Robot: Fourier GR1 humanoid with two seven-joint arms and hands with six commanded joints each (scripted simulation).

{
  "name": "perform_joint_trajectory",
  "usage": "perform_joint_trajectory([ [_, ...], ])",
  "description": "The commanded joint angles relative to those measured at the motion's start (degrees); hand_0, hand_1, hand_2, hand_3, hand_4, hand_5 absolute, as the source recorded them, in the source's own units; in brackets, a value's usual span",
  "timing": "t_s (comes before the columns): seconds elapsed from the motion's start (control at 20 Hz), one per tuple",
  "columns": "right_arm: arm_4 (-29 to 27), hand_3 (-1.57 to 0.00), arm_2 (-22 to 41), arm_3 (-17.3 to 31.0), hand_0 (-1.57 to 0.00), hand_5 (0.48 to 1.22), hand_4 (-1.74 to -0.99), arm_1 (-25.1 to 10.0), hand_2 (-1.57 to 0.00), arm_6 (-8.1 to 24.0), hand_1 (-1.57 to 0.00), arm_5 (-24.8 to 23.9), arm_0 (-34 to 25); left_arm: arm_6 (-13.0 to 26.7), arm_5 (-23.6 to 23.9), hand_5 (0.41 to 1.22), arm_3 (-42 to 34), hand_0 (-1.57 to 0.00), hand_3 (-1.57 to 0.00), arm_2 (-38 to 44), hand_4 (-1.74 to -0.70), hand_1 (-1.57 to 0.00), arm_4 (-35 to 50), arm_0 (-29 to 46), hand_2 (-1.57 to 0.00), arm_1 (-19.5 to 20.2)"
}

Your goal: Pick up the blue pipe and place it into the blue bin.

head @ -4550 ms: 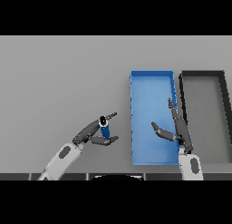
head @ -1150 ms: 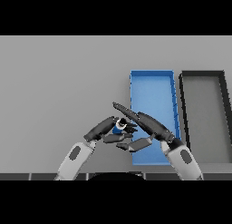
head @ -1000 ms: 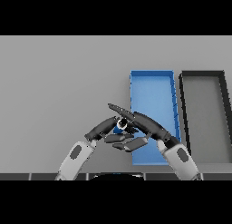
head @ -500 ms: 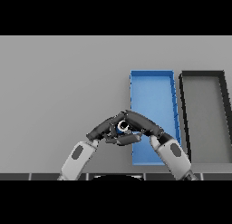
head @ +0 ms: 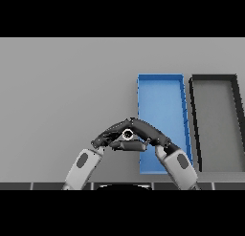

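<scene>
Hands meeting above the grey table (head: pixel 62 87), just left of the blue bin (head: pixel 162 82): left hand (head: pixel 107 137) and right hand (head: pixel 150 132) arched toward each other, fingertips touching at the top, fingers curled around the blue pipe (head: pixel 128 134), only its pale round end showing between them. Beside the blue bin, to the right, a dark bin (head: pixel 215 82). No brand, label or writing readable anywhere.

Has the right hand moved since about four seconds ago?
Yes. The right hand has swung leftward, from over the blue bin to its left edge, meeting the left hand at the blue pipe.
</scene>
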Motion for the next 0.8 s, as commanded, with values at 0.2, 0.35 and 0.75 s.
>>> perform_joint_trajectory([
  [0.2,2.09,-1.56,-0.22,-0.47,-1.56,1.206,-1.497,1.61,-1.56,-3.11,-1.56,0.04,1.98,0.35,-1.49,1.221,-0.55,-0.94,-0.67,0.14,-1.41,-0.88,-2.79,0.40,-0.85,0.86],
  [0.35,2.63,-1.56,-0.95,-0.10,-1.57,1.213,-1.498,2.57,-1.57,-0.50,-1.57,0.37,1.55,1.56,-4.25,1.148,0.44,-0.48,-0.34,0.61,-1.19,-0.45,-4.14,-0.22,-0.44,0.86],
  [0.75,5.57,-1.57,-1.79,-0.01,-1.57,1.220,-1.499,4.65,-1.57,-3.43,-1.57,1.08,1.79,8.51,-4.69,0.642,-0.18,-0.08,-0.06,1.78,-0.97,-0.07,-3.38,1.13,-0.07,1.01],
])
